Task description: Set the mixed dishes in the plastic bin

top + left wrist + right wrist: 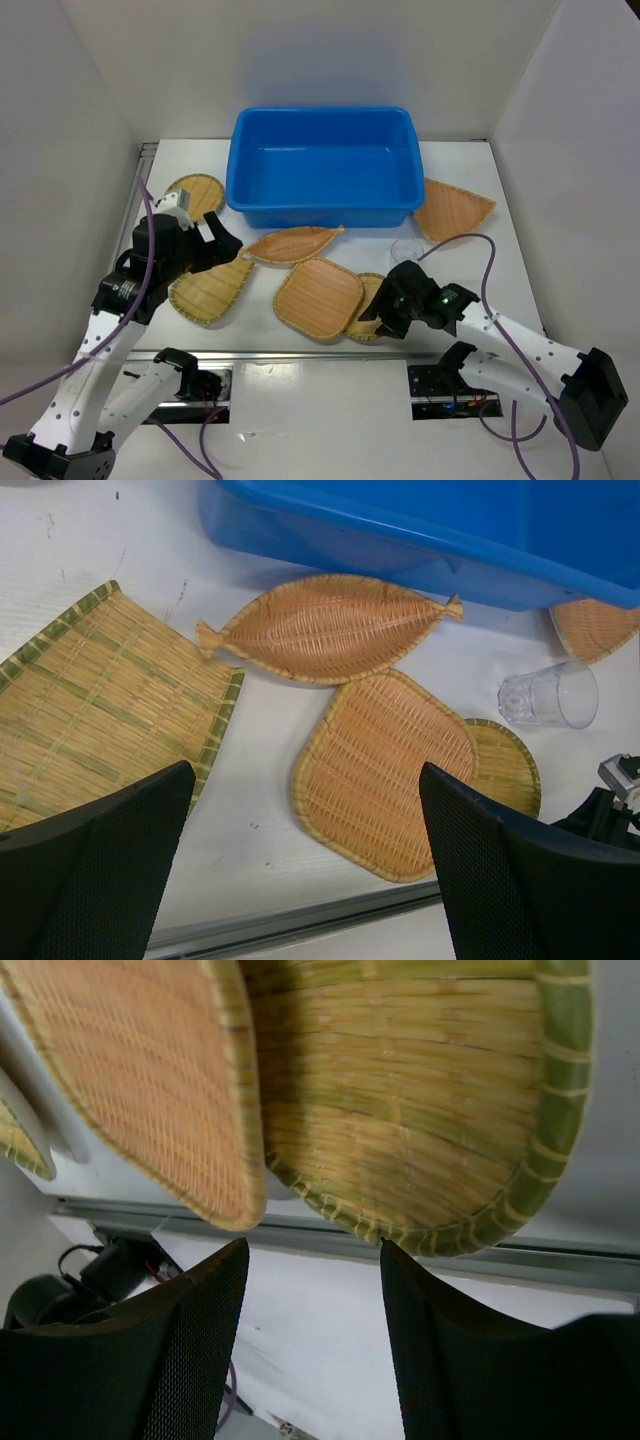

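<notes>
Right fingers (190,1350) were spread at the rim of the green-rimmed tray (420,1110), apparently aligned for a pinch. Left fingers (90,880) hung spread, empty.

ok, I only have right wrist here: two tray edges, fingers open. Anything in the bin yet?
Observer: No. In the top view the blue bin holds nothing.
Operator: Where's the cup?
Observer: The clear cup is on the table, just in front of the bin's right front corner.
Operator: Left arm carrying anything?
Observer: No. The left gripper is open and holds nothing, hovering by the large green-edged tray.
</notes>
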Controlling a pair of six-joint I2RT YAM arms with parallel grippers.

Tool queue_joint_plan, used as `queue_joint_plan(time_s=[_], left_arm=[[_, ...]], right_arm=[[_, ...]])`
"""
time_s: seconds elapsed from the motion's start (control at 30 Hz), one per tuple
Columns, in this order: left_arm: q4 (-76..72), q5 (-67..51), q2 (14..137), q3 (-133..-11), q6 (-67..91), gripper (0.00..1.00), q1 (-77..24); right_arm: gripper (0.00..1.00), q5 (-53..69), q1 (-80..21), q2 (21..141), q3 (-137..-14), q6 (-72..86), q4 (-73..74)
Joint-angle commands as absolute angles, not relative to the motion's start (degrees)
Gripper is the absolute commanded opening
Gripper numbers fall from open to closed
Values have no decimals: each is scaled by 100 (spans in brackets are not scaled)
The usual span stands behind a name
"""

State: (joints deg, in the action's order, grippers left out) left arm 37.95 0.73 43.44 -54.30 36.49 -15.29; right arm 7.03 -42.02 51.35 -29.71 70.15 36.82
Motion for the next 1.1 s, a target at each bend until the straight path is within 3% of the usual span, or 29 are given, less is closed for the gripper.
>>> queue_joint_plan(time_s=[0.0,0.43,0.83,1.07], left_arm=[[3489,-53,4491,-5423,3744,100,-1644],[3437,114,4711,-5528,3586,100,-1925],[3437,114,4711,-5528,3533,100,-1977],[3437,114,4659,-5528,3533,100,-1978]], right_arm=[[61,431,-4236,5062,-2725,7638,3236],[58,-105,-4236,5862,-2531,7998,1785],[41,-431,-4236,6179,-2444,8279,1161],[38,-378,-4236,6416,-2391,8279,1046]])
